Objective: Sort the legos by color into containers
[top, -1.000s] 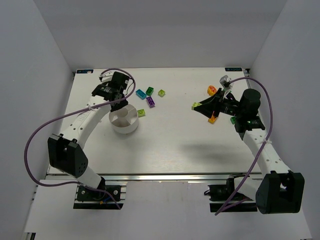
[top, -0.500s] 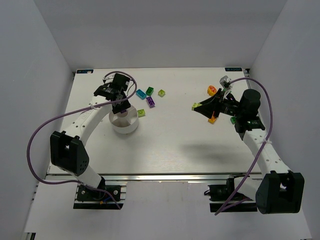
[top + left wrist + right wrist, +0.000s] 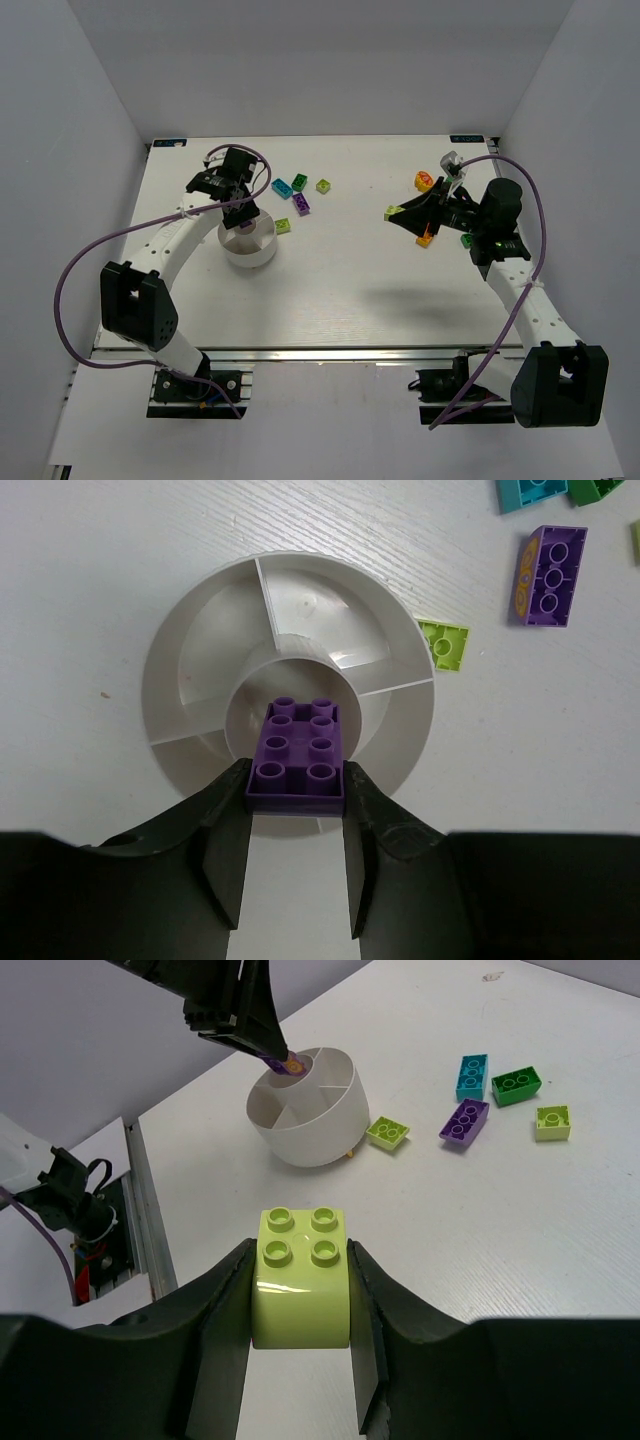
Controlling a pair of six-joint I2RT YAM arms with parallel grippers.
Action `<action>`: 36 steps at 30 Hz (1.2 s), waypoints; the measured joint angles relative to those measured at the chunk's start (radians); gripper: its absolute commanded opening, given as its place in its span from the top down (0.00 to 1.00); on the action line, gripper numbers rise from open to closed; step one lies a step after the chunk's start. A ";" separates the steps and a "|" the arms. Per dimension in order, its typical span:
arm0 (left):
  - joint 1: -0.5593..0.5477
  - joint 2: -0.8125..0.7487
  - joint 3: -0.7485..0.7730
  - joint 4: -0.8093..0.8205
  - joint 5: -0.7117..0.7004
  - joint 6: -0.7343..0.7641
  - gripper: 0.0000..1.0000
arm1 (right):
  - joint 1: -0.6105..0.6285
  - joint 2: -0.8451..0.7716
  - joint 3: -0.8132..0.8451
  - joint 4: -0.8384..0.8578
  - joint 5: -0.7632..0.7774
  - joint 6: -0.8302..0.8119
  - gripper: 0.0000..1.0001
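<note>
Surface (image 3: 330, 300) first: white, both arms reaching in over it. On its left side we have the white bowl (image 3: 190, 680), dividers cutting it into wedges around a round middle well. Left claw (image 3: 295, 785) hangs above the bowl, pinching a purple brick (image 3: 297, 750), studs up. Right claw (image 3: 300, 1290), well apart on the right side, pinches a lime-yellow brick (image 3: 300, 1280) above the surface. Loose pieces lie right of the bowl: a lime lego (image 3: 283, 226) just beside it, then a purple lego (image 3: 301, 204), cyan lego (image 3: 282, 186), dark green lego (image 3: 299, 181) and second lime lego (image 3: 323, 185). We spot an orange lego (image 3: 424, 180) near the right claw.
</note>
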 measured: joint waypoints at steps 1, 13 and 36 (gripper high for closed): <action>0.001 0.000 0.000 0.000 0.002 0.000 0.61 | 0.000 0.000 0.000 0.000 0.000 0.000 1.00; 0.013 -0.004 -0.013 0.022 0.047 -0.003 0.04 | -0.006 0.000 0.000 0.003 -0.011 0.000 1.00; -0.071 -0.218 -0.298 0.569 0.873 0.040 0.28 | 0.111 -0.003 -0.262 0.674 -0.391 -0.020 1.00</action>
